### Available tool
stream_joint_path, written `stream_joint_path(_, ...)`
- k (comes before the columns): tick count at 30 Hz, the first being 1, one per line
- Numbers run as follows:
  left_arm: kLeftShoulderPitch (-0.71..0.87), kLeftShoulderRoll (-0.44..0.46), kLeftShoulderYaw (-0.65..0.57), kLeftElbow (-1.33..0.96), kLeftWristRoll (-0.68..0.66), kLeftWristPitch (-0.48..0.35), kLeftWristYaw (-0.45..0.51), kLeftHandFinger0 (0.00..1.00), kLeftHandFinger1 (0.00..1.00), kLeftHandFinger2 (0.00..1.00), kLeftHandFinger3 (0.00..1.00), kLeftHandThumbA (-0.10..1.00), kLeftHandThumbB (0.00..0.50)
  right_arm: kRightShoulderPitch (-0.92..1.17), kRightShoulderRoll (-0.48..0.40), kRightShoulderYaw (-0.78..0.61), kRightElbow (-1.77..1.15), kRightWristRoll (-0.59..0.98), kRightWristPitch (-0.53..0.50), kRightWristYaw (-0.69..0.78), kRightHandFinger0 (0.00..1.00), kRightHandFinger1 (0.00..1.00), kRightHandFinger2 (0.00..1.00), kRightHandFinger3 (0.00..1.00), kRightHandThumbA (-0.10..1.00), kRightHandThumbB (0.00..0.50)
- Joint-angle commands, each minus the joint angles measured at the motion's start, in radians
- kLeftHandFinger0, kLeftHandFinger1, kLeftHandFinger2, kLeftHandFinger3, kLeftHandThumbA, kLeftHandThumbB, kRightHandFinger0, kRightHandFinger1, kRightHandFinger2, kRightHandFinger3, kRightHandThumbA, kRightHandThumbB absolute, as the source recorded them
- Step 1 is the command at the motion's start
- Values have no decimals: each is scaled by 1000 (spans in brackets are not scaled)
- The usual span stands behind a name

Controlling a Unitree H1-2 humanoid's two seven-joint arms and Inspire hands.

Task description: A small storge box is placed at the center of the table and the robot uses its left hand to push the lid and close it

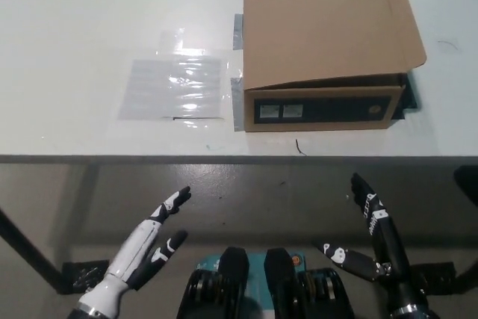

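**Box lid down, both hands low**

The cardboard box (325,42) sits on the white table (82,28), its lid lying flat. Below the table edge, the left hand (146,248) and right hand (370,240) hang empty, fingers spread.

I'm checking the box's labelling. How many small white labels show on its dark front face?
2: both sit side by side on the left part of the cardboard box's dark front face, one left of the other. Other faces are hidden, so more may exist.
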Motion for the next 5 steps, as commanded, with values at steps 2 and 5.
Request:
stream_joint_path(2, -26, -3, 24, 9, 42, -71, 69, 1000, 1000, 1000, 1000, 1000, 400, -23, -2, 7, -21, 3, -50, -3, 1000, 1000, 1000, 1000, 1000, 326)
stream_joint_path(5, -18, -10, 36, 14, -3, -54, 51, 1000, 1000, 1000, 1000, 1000, 363, -11, -3, 9, -27, 3, -50, -3, 1000, 1000, 1000, 1000, 1000, 326)
